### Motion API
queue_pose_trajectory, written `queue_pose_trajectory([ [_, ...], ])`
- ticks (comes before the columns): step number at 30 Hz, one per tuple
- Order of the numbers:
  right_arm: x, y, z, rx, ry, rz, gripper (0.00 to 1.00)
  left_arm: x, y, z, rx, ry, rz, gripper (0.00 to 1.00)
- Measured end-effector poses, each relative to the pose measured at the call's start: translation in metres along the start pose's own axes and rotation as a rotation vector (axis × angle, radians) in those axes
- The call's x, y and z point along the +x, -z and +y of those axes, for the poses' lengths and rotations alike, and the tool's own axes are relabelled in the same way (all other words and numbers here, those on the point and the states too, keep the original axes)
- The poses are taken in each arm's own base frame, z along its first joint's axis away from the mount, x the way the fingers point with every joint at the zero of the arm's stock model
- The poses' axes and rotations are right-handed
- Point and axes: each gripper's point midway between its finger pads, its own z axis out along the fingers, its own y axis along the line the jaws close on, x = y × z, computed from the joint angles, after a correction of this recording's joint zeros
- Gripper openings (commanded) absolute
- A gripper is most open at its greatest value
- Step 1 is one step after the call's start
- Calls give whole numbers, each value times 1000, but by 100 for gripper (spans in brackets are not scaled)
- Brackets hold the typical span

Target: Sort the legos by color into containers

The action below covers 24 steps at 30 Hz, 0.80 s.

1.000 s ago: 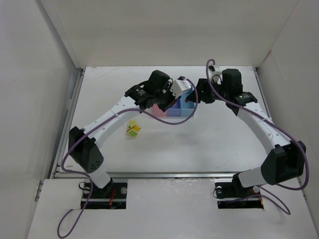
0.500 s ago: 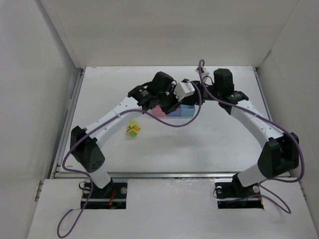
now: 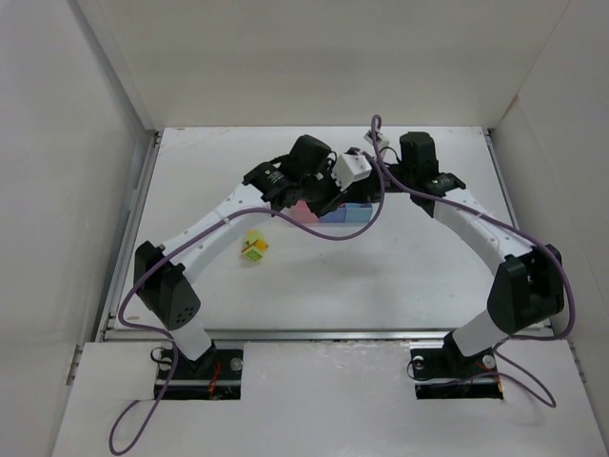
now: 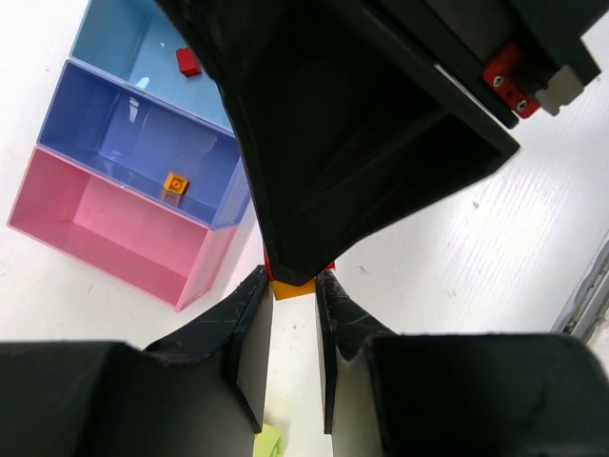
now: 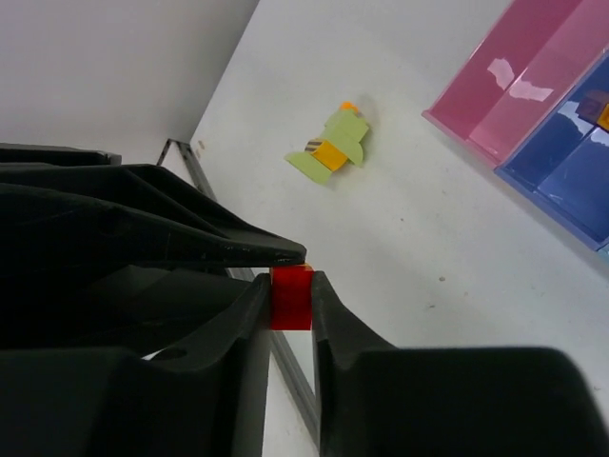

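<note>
- Top view: The right arm [image 3: 476, 224] has swung left over the past second. Its wrist now meets that of the left arm [image 3: 219, 224] above the containers [image 3: 335, 215], a joined row of three small bins at the far middle of the white table [image 3: 400, 276]. Both sets of fingertips are hidden beneath the wrists here. A loose cluster [image 3: 253, 248] of yellow and lime green legos lies on the table, well apart from the bins, toward the left. This closing-in suggests the arms are sharing one stacked pair, to be pulled apart by colour.
- Left wrist view: The left gripper [image 4: 293, 286] is clamped on an orange brick [image 4: 292, 289] of glossy hard plastic, held in the air. A sliver of the red brick [image 4: 327, 268] shows directly above it, mostly hidden by the right arm's matte black housing. The bins are smooth, thin-walled, open-top rectangles. The light blue bin [image 4: 124, 38] holds a small red lego [image 4: 187, 62]. The purple-blue bin [image 4: 114, 133] holds a small orange lego [image 4: 174, 183]. The pink bin [image 4: 105, 224] shows nothing inside.
- Right wrist view: The right gripper [image 5: 290, 297] is clamped on the red brick, a shiny square block. The left gripper's tapered black fingers reach in from the left, right above it. On the table beyond, the cluster shows flat lime green pieces with orange ones attached.
</note>
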Motion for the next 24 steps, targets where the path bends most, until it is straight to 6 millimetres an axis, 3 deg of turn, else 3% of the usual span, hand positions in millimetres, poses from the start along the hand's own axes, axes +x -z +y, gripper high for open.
queue_pose_trajectory([
  [2, -1, -1, 0, 0, -6, 0, 10, 0, 0, 1, -5, -1, 1, 0],
  [3, 0, -1, 0, 0, -13, 3, 0, 0, 0, 1, -5, -1, 0, 0],
  [10, -2, -2, -6, 30, -20, -6, 0, 3, -4, 5, -31, 12, 12, 0],
  [16, 6, 4, -32, 153, -82, 1, 0, 17, -26, 2, -8, 45, -2, 0],
  [21, -17, 30, -77, 326, -107, -106, 0, 104, -37, 1, 16, 171, 243, 0],
  [23, -22, 37, -87, 368, -115, -129, 0, 133, -41, 2, 20, 216, 325, 0],
  [24, -27, 39, -88, 376, -111, -141, 0, 139, -41, 1, 21, 224, 341, 0],
])
